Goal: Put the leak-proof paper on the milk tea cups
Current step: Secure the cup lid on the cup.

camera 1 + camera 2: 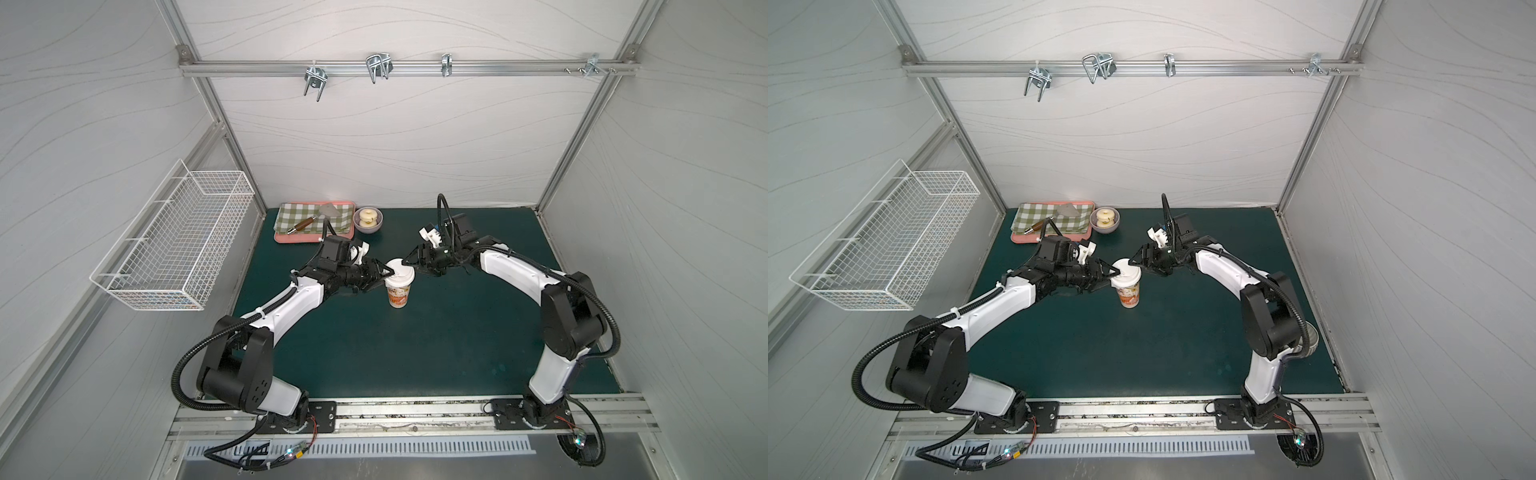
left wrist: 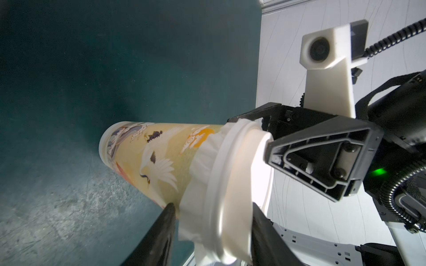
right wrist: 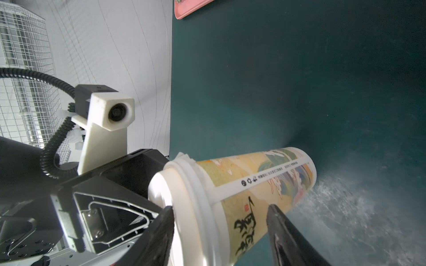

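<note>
The milk tea cup [image 1: 397, 297] [image 1: 1129, 296] stands upright mid-table, capped by a white domed lid [image 1: 400, 272] [image 2: 232, 184]. The leak-proof paper [image 2: 200, 161] is trapped under the lid, and its crumpled edge hangs as a skirt round the rim; a scrap of the paper [image 3: 182, 156] shows in the right wrist view. My left gripper [image 1: 388, 273] [image 2: 214, 218] comes in from the left, open around the lid, with one finger on top and one below the paper's edge. From the right, my right gripper [image 1: 409, 266] [image 3: 219, 211] straddles the lid. Its jaws are open, one finger [image 3: 276, 221] off the cup's wall.
At the back left a pink tray [image 1: 291, 239] holds a green checked cloth and a wooden-handled scraper [image 1: 316, 219]. A lilac bowl [image 1: 368, 220] stands beside it. A wire basket [image 1: 174, 241] hangs on the left wall. A grey ribbed mug [image 1: 1312, 336] peeks out behind the right arm.
</note>
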`<state>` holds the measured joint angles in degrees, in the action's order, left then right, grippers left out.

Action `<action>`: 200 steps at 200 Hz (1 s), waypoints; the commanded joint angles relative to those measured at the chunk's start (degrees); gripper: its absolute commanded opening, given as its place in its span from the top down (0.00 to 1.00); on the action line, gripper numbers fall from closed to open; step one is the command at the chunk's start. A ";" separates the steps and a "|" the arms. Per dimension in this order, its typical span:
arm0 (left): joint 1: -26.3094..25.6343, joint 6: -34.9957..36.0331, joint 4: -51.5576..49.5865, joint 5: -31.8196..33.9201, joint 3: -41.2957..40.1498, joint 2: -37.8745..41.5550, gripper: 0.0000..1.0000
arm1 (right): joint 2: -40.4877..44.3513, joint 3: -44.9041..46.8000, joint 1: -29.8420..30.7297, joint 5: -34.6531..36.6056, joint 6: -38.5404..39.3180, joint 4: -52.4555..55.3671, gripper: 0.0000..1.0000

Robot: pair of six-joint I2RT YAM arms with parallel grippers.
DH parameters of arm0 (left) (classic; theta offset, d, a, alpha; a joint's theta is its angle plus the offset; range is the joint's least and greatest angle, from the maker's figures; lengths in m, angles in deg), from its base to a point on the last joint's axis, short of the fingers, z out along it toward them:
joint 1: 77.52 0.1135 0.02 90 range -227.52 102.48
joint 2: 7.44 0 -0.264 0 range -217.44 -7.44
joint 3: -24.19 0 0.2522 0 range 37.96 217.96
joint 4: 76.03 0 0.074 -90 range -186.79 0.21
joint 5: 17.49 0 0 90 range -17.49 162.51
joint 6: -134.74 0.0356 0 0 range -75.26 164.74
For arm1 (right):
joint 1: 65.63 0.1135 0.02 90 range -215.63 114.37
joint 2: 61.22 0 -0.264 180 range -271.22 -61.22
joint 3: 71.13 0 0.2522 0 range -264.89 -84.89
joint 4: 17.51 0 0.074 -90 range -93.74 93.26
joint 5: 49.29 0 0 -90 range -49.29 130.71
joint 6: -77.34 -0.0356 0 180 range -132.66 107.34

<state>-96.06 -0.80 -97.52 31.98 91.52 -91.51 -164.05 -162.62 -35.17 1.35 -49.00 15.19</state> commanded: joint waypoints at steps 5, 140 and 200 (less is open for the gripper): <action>-0.18 0.89 -4.11 2.21 1.35 -1.31 0.49 | 1.83 0.32 0.22 0.17 1.32 3.79 0.35; -0.52 0.12 -4.35 0.81 4.97 0.25 0.31 | 3.22 1.73 0.48 0.26 0.66 2.98 0.35; -0.63 -0.07 -4.14 0.57 5.26 0.36 0.31 | 3.92 1.45 0.57 0.24 0.48 2.83 0.34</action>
<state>-96.43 -0.47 -101.98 32.85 93.70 -91.51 -162.50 -161.20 -35.11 1.22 -48.80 16.31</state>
